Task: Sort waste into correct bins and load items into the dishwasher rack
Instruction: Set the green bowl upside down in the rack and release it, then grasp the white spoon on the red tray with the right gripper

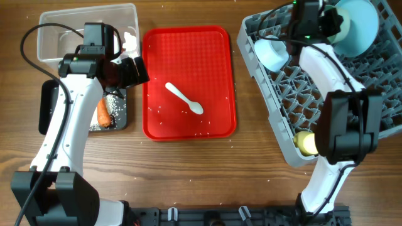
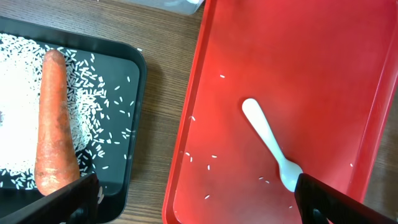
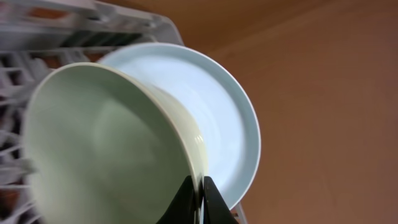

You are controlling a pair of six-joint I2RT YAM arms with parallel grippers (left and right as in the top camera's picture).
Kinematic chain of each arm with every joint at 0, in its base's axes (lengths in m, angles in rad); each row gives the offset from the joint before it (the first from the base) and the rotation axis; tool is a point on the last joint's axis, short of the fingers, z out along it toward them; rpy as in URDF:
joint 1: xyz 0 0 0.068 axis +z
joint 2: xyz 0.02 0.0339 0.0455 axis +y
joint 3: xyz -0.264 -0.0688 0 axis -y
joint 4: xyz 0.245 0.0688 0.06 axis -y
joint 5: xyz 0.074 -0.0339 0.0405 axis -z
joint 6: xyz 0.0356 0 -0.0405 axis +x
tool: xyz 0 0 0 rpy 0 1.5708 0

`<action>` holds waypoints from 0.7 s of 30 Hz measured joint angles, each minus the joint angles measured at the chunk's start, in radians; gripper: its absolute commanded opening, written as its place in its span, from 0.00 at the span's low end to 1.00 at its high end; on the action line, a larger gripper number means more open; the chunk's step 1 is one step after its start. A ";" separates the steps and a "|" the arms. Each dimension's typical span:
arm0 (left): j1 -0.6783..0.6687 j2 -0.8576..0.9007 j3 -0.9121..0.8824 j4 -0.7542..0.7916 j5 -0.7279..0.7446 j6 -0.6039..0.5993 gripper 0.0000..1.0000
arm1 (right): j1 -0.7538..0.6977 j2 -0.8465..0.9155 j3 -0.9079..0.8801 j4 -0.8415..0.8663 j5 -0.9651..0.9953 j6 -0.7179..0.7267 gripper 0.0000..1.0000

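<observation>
Clear tub: far left. Black tray: carrot lying in rice. My left gripper: fingers wide apart, empty, above the gap between black tray and red tray. White spoon: loose on red tray; likely my next pickup. Rack: blue bowl and yellow cup loaded. My right gripper: pinched on green bowl rim, bowl against plate; loading step, release called for.
</observation>
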 measured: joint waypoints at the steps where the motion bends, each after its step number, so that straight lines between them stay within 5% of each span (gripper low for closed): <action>1: 0.000 0.000 0.000 0.000 0.000 0.000 1.00 | 0.017 0.000 0.000 -0.007 0.000 -0.003 0.12; 2: 0.000 0.000 0.000 0.000 0.000 0.000 1.00 | 0.035 0.000 0.000 -0.023 -0.002 -0.007 0.27; 3: 0.000 0.000 0.000 0.000 0.000 0.000 1.00 | 0.059 0.001 -0.002 -0.045 -0.009 -0.010 0.56; 5: 0.000 0.000 0.000 0.000 0.000 0.000 1.00 | 0.115 0.001 -0.005 -0.100 -0.019 -0.014 0.69; 16: 0.000 0.000 0.000 0.000 0.000 0.000 1.00 | 0.182 -0.009 -0.006 -0.416 0.029 0.230 0.79; 21: 0.000 0.000 0.000 -0.001 0.000 0.000 1.00 | 0.208 -0.168 -0.016 -0.639 -0.325 0.447 0.75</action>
